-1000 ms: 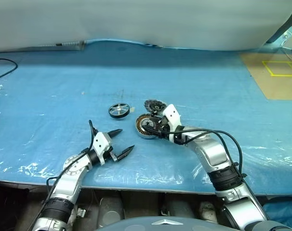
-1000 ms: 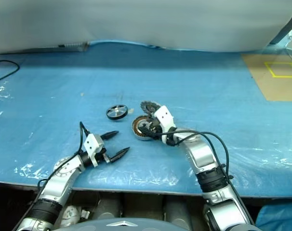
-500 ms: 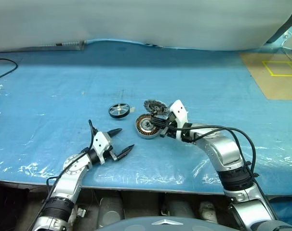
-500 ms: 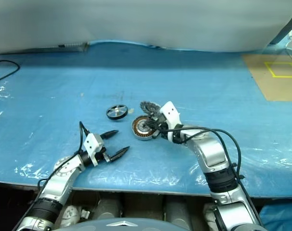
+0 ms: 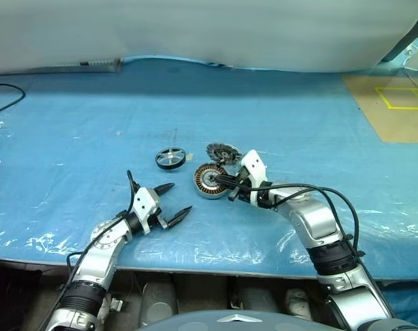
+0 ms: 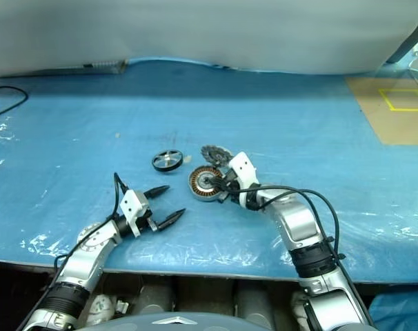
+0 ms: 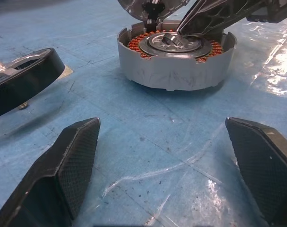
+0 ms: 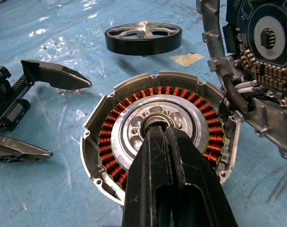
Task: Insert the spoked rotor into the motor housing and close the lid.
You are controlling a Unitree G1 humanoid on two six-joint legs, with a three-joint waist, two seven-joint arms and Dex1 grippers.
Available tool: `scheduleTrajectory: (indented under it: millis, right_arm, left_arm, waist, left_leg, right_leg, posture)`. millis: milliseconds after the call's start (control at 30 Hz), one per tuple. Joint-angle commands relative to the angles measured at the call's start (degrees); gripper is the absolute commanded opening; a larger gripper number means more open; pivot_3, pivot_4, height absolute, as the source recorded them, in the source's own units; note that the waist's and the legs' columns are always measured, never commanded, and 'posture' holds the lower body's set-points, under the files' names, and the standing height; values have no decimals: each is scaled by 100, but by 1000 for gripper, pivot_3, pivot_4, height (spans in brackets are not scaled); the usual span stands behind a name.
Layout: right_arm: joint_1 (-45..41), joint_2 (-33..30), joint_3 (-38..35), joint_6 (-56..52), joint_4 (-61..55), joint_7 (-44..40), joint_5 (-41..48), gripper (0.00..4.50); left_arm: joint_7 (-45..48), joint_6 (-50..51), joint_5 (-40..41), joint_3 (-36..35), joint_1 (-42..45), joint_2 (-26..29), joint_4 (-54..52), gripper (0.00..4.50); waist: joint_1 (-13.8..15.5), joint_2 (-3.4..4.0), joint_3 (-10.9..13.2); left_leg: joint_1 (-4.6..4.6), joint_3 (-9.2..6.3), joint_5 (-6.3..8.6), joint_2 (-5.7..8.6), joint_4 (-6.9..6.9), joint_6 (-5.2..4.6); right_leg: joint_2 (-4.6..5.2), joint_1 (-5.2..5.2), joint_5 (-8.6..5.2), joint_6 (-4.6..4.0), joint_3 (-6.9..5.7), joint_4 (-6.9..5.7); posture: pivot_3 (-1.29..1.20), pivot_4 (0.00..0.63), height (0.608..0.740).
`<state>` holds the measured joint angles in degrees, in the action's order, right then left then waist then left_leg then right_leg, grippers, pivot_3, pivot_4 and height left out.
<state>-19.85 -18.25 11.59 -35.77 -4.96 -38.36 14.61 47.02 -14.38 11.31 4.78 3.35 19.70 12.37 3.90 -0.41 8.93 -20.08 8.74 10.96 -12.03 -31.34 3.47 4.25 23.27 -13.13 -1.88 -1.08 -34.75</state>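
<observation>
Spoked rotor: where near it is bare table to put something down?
Bare blue table lies left of and beyond the spoked rotor. Crowded to its right: motor housing, lid and right gripper stand close together.

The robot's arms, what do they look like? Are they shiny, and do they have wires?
Both arms are shiny silver with black ribbed rings at the joints. Each wrist has a small white block, and thin black cables loop along the arms. The left gripper has two black fingers, pointed like beaks with a bumpy woven pattern. The right gripper has the same kind of black fingers.
</observation>
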Motion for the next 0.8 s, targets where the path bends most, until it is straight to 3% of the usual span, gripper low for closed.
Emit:
scheduleTrajectory:
  millis: [33,600,800]
  right_arm:
    - [-32,82,44,153,70,16,-27,49]
    - [-215,447,128,256,276,69,-123,49]
    - [-320,75,445,-166,116,81,-465,49]
  left_arm:
    - [-33,124,61,-48,27,54,-256,4500]
    - [-169,688,70,-33,-112,104,-917,4500]
    - [-223,773,56,-24,-169,89,-1041,4500]
  waist:
    - [0,0,0]
    - [-15,0,0]
    - [-7,0,0]
  left_leg:
    - [0,0,0,0,0,0]
    - [-1,0,0,-1,1,0]
    - [0,0,0,0,0,0]
  right_leg:
    - [0,0,0,0,0,0]
    - [-1,2,0,0,-1,0]
    - [-1,1,0,0,-1,0]
  posture:
    - [0,150,740]
    - [0,150,740]
    - [0,150,740]
